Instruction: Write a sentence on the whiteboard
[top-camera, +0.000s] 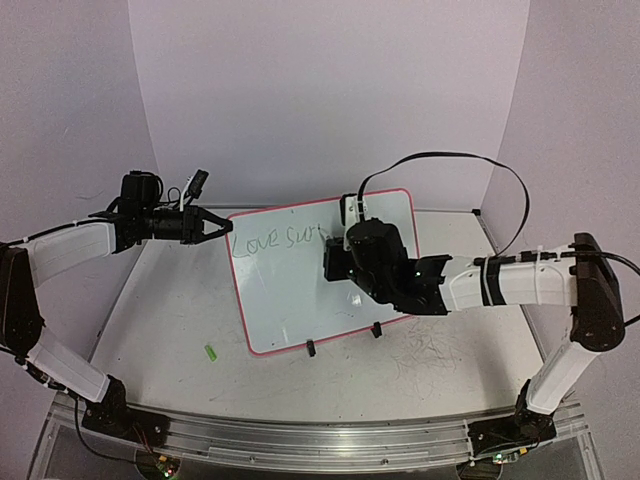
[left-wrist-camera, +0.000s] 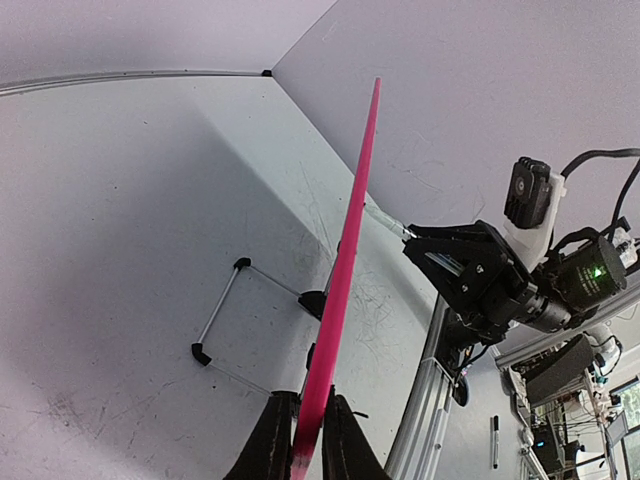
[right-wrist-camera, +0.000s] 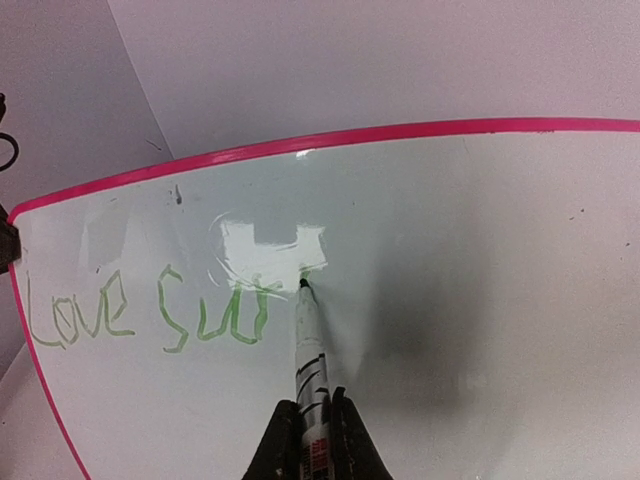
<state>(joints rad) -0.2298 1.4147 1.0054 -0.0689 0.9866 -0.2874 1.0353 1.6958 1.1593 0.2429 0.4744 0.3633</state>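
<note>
The whiteboard (top-camera: 300, 290) stands tilted on the table, white with a pink-red rim. My left gripper (top-camera: 222, 228) is shut on its left edge. In the left wrist view the fingers (left-wrist-camera: 305, 440) pinch the pink rim (left-wrist-camera: 345, 260), which shows edge-on. My right gripper (top-camera: 335, 262) hovers over the board's upper middle. It (right-wrist-camera: 315, 435) is shut on a marker (right-wrist-camera: 310, 350), whose tip touches the board. The sentence (right-wrist-camera: 150, 315) reads "Love Sur" in green, and the tip sits at the end of the last stroke. The same lettering (top-camera: 272, 240) shows from above.
A small green cap (top-camera: 211, 352) lies on the table to the left of the board. Two black clip feet (top-camera: 311, 348) hold the board's lower edge. Grey scribble marks (top-camera: 430, 350) cover the table at the right. A wire stand (left-wrist-camera: 225, 310) sits behind the board. A metal rail (top-camera: 320, 435) runs along the near edge.
</note>
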